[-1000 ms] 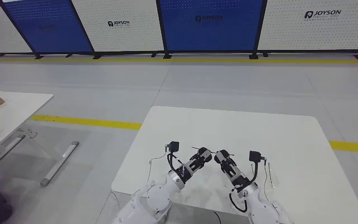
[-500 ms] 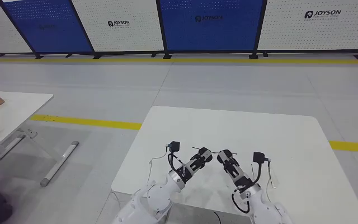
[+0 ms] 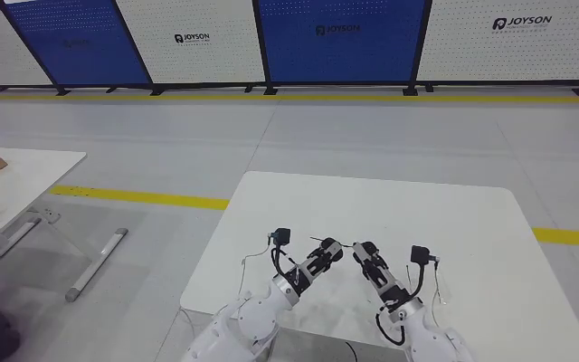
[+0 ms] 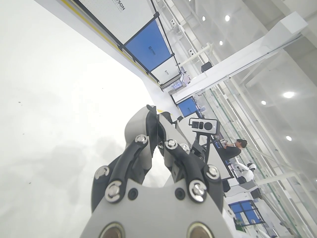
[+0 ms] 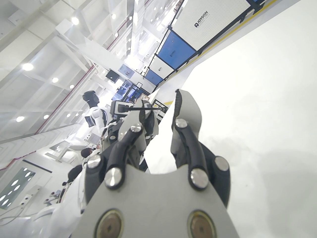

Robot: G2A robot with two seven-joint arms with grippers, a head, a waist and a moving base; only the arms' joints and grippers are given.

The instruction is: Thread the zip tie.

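Both arms sit close together near the front edge of the white table (image 3: 380, 199). My left gripper (image 3: 330, 247) is shut, and a thin black zip tie (image 4: 157, 128) runs up between its pressed fingertips (image 4: 148, 115). My right gripper (image 3: 361, 251) is just to its right, facing it across a small gap. In the right wrist view the right gripper (image 5: 162, 105) is open. A short black length of the zip tie (image 5: 143, 109) lies across one of its fingers (image 5: 148, 117), and the other finger (image 5: 184, 102) stands apart from it.
Black camera modules (image 3: 282, 235) (image 3: 418, 253) stick out from both wrists, with thin cables hanging beside them. The table's front edge is right under the arms. A second table (image 3: 27, 176) stands off to the left across the floor.
My right arm has shifted slightly to the right, widening the gap to the left gripper. The left arm has stayed put.
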